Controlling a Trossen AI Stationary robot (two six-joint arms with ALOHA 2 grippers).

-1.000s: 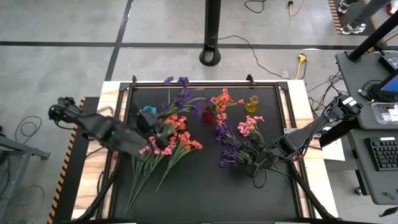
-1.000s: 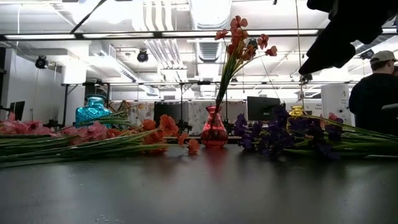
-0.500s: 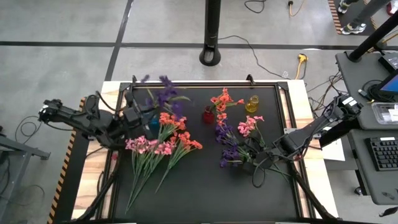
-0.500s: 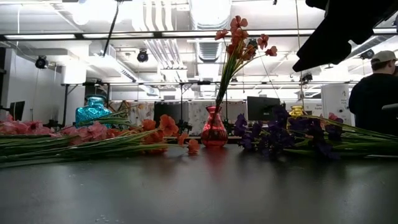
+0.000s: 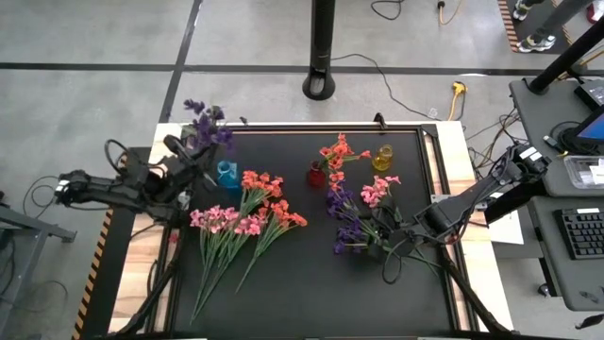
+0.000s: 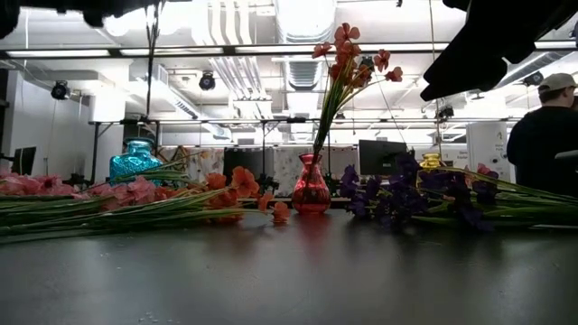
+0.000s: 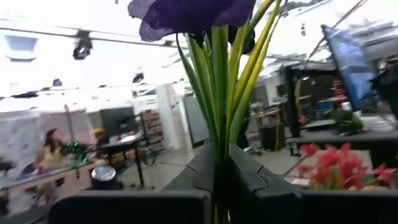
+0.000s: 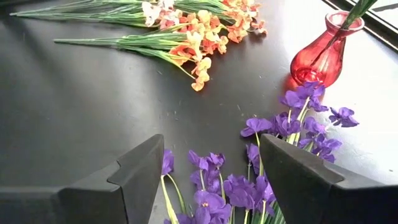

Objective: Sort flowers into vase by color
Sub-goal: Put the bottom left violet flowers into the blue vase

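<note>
Purple sprig [image 5: 205, 121], clamped in our left gripper [image 5: 185, 157], has swung left past the blue vase [image 5: 226, 173]; insertion pending. Right gripper [image 5: 408, 238] hovers, jaws apart, over purple flowers [image 5: 347, 225].

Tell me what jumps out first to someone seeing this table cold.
The left gripper, shut on a purple sprig, holds it up by the blue vase at the table's left rear. Mid-table, the red vase already holds coral blossoms. The right gripper hovers open over loose purple flowers.
</note>
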